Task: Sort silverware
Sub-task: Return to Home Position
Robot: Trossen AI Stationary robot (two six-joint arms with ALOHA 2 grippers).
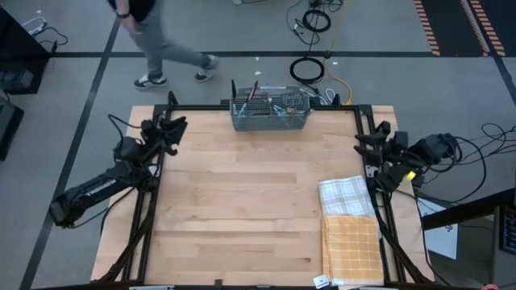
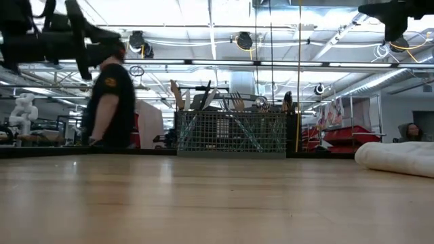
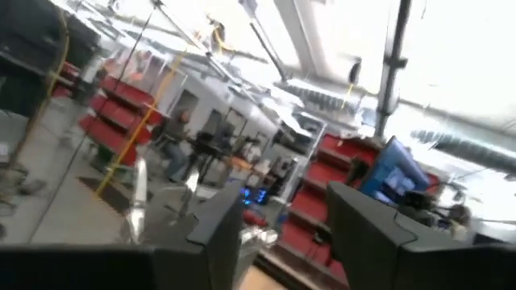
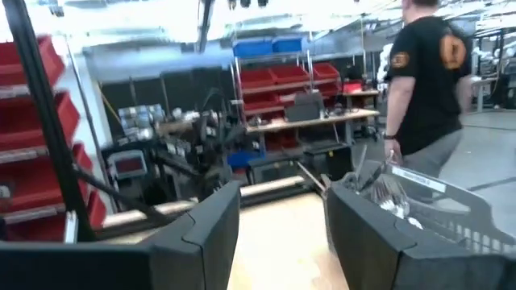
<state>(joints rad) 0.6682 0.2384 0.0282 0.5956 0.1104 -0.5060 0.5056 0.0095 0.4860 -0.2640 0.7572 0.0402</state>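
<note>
Now the silverware (image 1: pixel 256 103) stands in the wire-mesh caddy (image 1: pixel 300 122). Left gripper (image 3: pixel 284 235) and right gripper (image 4: pixel 282 232) flank it, fingers spread, empty.

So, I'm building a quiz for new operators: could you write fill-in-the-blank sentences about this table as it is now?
1. The silverware stands in the wire caddy; ____ of it lies on the bare table.
2. The white cloth lies on the ____ arm's side of the table.
3. The cloth next to it, farther from the caddy, is ____.
4. The left claw and the right claw are both ____, not shut.
Missing words: none; right; orange; open.
</note>
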